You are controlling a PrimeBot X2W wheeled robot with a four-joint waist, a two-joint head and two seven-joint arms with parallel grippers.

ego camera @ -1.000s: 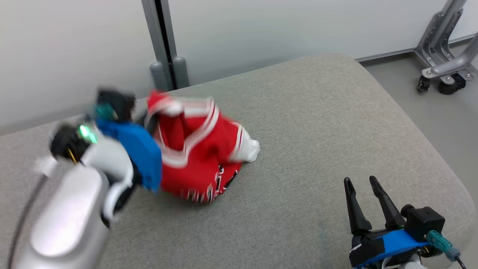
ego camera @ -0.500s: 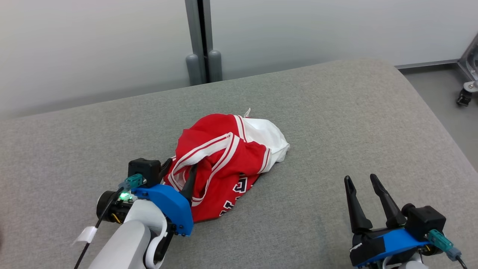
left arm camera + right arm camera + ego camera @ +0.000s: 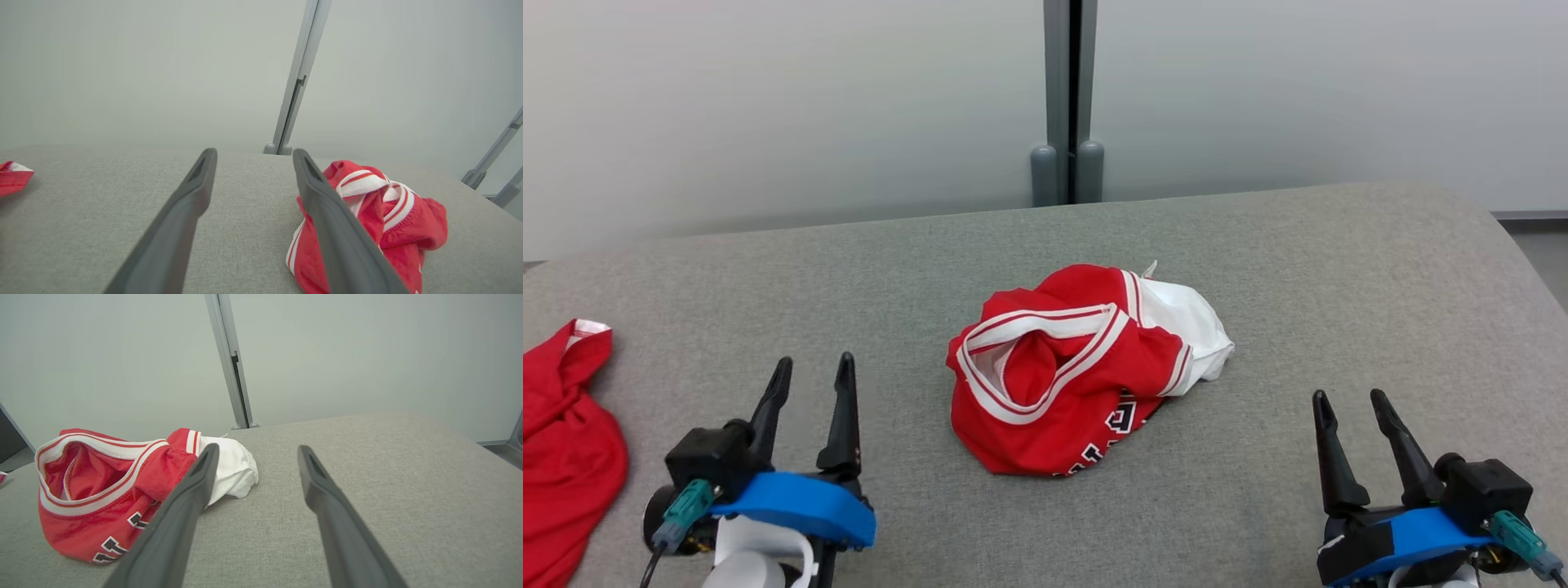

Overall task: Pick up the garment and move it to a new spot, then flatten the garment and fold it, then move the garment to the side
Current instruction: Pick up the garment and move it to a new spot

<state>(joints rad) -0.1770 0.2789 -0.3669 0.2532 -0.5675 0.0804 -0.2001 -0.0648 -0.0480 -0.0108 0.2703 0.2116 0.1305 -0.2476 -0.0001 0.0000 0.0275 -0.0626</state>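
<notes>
The garment (image 3: pixel 1078 367) is a red jersey with white trim and dark lettering, lying crumpled in a heap in the middle of the grey padded surface (image 3: pixel 1339 269). It also lies to the right of my left fingers as the garment (image 3: pixel 380 220) and to the left of my right fingers as the garment (image 3: pixel 110 490). My left gripper (image 3: pixel 813 371) stands open at the lower left, apart from the heap, nothing between its fingers. My right gripper (image 3: pixel 1349 404) stands open at the lower right, empty too.
A second red cloth (image 3: pixel 564 441) lies at the surface's left edge, seen too as a red cloth (image 3: pixel 12 177). A grey post (image 3: pixel 1068 98) stands against the pale wall behind. The surface curves down at the right, with floor (image 3: pixel 1543 253) beyond.
My left gripper has let go of the garment and drawn back to the lower left. The garment has dropped into a heap. The head camera has swung left, bringing the second red cloth into view.
</notes>
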